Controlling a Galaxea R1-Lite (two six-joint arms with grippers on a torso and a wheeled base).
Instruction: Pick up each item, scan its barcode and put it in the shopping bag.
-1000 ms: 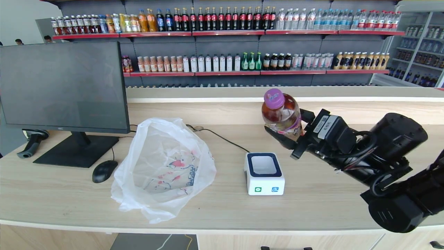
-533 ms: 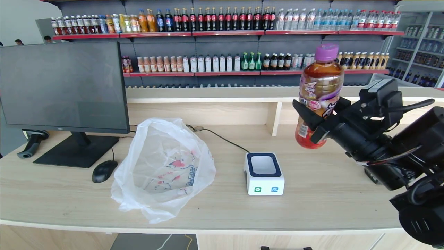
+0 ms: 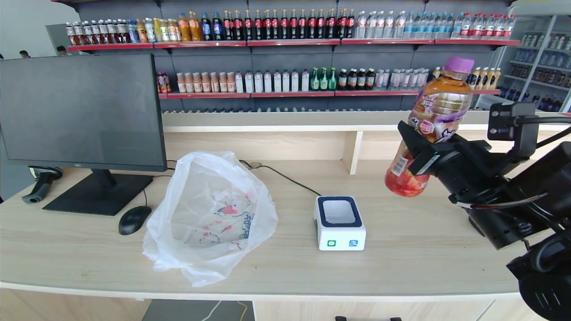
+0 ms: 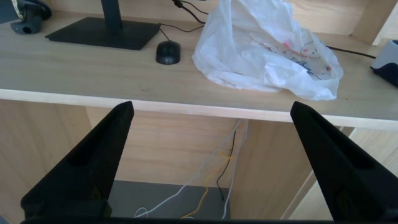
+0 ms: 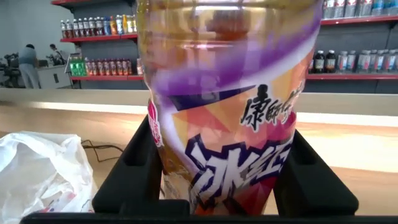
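Counter (image 3: 415, 249) of pale wood spans the head view, backed by shelves of drinks (image 3: 290, 29). On its left stands a dark monitor (image 3: 80, 109). Next in size, the white plastic shopping bag (image 3: 209, 218) sits crumpled just right of the monitor's base, its mouth upward.

The right gripper (image 3: 421, 149) hangs in the air over the counter's right part, clamped around the middle of the bottle (image 3: 439, 98). The bottle holds amber drink, has a purple cap, and leans with the cap up and to the right. Its base is well above the wood, to the right of the scanner (image 3: 340, 223). From the head camera a white barcode-like patch is visible low on the bottle's side. The right wrist camera instead gives the purple and orange label up close, with a black finger (image 5: 134, 168) pressed on either side.

The scanner, a small white box with a dark-framed window on top, sits between bag and bottle, apart from both. A black mouse (image 3: 134, 219) lies just left of the bag.

The left wrist camera looks roughly level at the counter's front edge: the left gripper (image 4: 211, 155) is spread wide with nothing between its fingers, and cables (image 4: 224, 162) dangle under the counter.
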